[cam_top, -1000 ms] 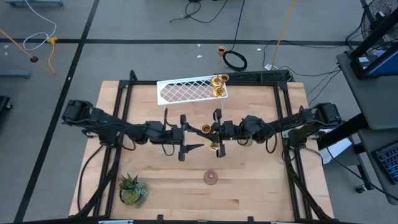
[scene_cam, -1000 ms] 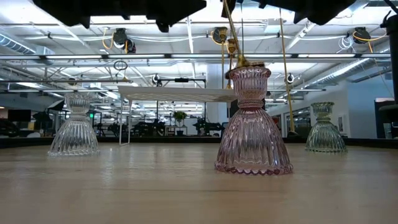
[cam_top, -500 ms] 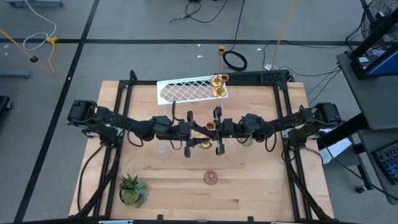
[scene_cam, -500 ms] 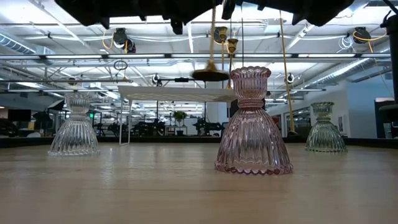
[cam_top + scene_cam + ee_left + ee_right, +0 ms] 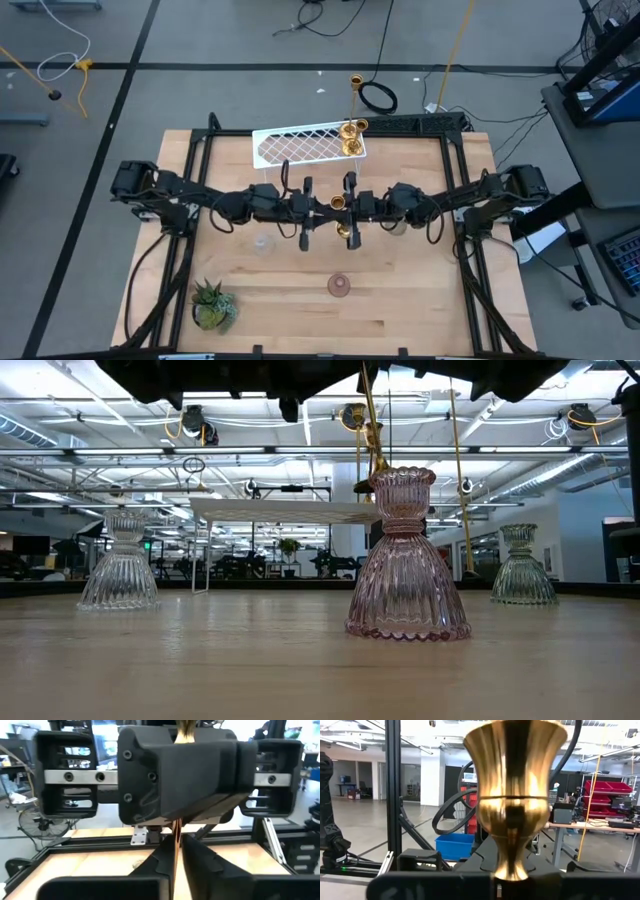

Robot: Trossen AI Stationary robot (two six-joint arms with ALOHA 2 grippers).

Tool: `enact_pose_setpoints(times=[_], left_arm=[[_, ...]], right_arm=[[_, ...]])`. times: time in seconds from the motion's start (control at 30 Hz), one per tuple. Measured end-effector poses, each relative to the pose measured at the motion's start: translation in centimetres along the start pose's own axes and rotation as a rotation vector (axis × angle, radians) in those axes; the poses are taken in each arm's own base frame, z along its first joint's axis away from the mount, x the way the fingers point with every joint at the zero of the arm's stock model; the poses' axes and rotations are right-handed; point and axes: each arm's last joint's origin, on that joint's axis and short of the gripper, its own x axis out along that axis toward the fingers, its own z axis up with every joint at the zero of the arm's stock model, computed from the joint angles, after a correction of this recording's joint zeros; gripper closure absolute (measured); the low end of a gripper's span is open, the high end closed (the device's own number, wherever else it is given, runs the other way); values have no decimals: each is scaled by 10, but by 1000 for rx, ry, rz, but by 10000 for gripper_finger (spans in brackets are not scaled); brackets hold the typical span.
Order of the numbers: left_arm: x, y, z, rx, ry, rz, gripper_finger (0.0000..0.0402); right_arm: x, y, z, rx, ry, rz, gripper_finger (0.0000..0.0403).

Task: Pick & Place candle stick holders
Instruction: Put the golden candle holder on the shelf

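Handover mid-air: right gripper (image 5: 348,207) clamped the gold holder (image 5: 515,795); left gripper (image 5: 306,211) stood narrowly parted around its stem; releasing only after a firm closure seemed wise.

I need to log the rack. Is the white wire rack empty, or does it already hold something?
Not empty. In the high view the white wire rack carries gold candle stick holders at its right end; the rest of its lattice is bare.

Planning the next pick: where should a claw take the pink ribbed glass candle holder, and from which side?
At the narrow neck under its cup, from above: the pink ribbed glass candle holder stands upright, and its flared skirt looks too sloped.
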Motion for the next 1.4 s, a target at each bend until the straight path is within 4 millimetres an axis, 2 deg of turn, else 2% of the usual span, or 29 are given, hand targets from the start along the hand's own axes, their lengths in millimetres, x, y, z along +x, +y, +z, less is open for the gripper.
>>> enact_pose_setpoints(times=[0.27, 0.43, 0.5, 0.57, 0.73, 0.8, 0.87, 1.0, 1.3, 1.4], left_arm=[[0, -1, -8, -4, 85, -7, 270], [2, -2, -7, -3, 42, -5, 231], [2, -2, -5, -3, 18, -3, 232], [2, -2, -4, -4, 12, 1, 252], [2, 3, -5, -9, 17, 14, 363], [2, 6, -5, -33, 14, 23, 386], [2, 10, -5, -53, 9, 31, 377], [2, 12, -4, -30, 5, -2, 336], [2, 13, 1, -22, -48, -5, 266], [10, 13, -2, -23, -49, -5, 248]], right_arm=[[-1, -2, 5, -3, -24, -5, 403], [-1, -6, 9, 1, -65, -21, 403], [-1, -7, 7, 2, -56, -22, 403], [-1, -7, 7, 2, -56, -23, 403], [-1, -7, 11, 2, -92, -21, 403], [-1, -7, 11, 2, -94, -22, 403], [-1, -8, 12, 2, -107, -24, 403], [-2, -8, 17, 1, -158, -28, 403], [-2, -10, 17, 2, -152, -55, 403], [-2, -11, 17, 2, -155, -60, 403]])
